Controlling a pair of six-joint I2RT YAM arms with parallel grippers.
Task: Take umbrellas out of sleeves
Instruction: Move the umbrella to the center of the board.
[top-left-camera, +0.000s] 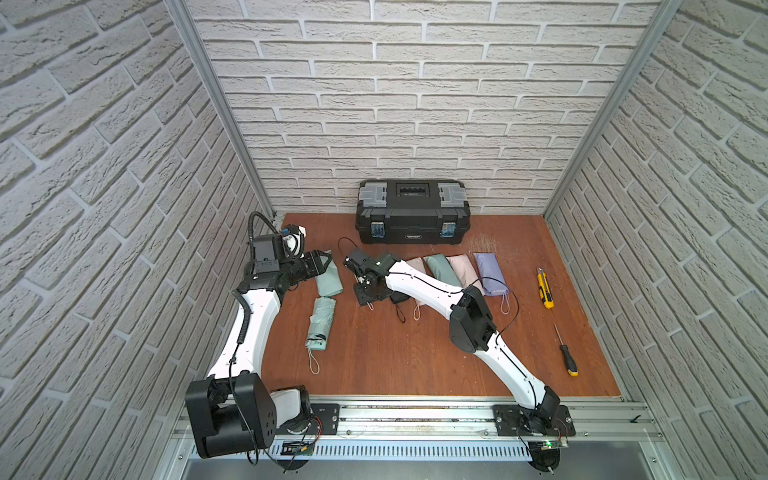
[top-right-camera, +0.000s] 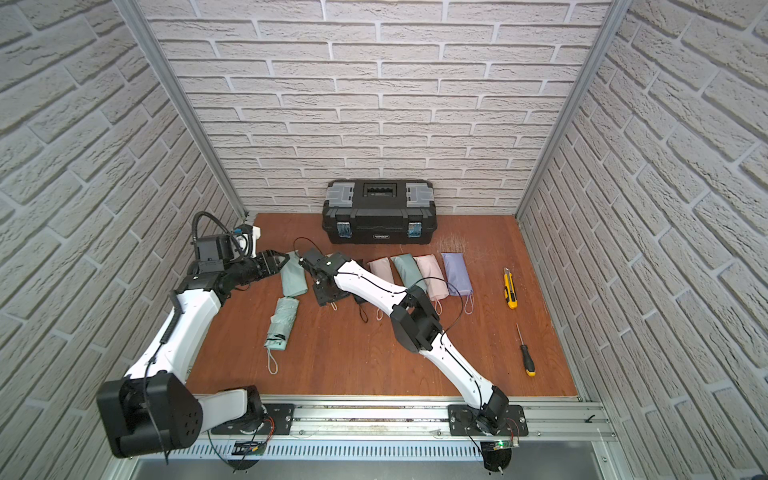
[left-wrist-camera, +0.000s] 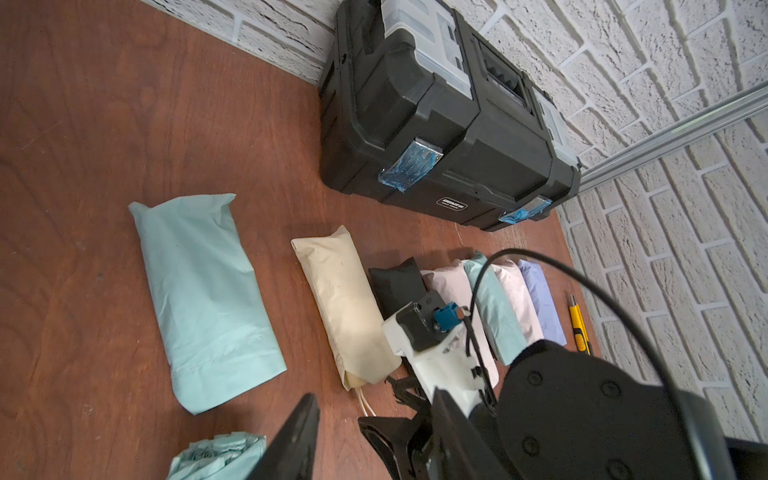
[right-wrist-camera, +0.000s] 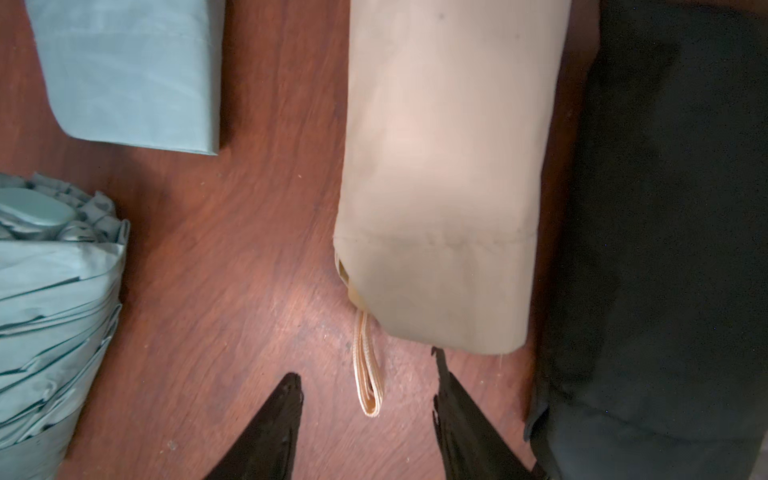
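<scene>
With one mint umbrella (top-left-camera: 321, 322) out, the right pincer (right-wrist-camera: 365, 365) hung part-open, empty, astride the cream wrist loop (right-wrist-camera: 368, 390), which apparently needed pinching and pulling from the cream sleeve (right-wrist-camera: 444, 166).

White brick-pattern walls (top-left-camera: 415, 104), aluminium corner posts (top-left-camera: 219, 104), reddish wood tabletop (top-left-camera: 395, 353), black toolbox (top-left-camera: 411, 216) against back wall

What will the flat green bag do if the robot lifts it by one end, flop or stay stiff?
It would probably flop: the mint sleeve lies flat and creased, thin fabric that looks empty. It is likely very light, since the mint umbrella lies out beside it. Pushed, it would probably bunch up rather than roll.
</scene>
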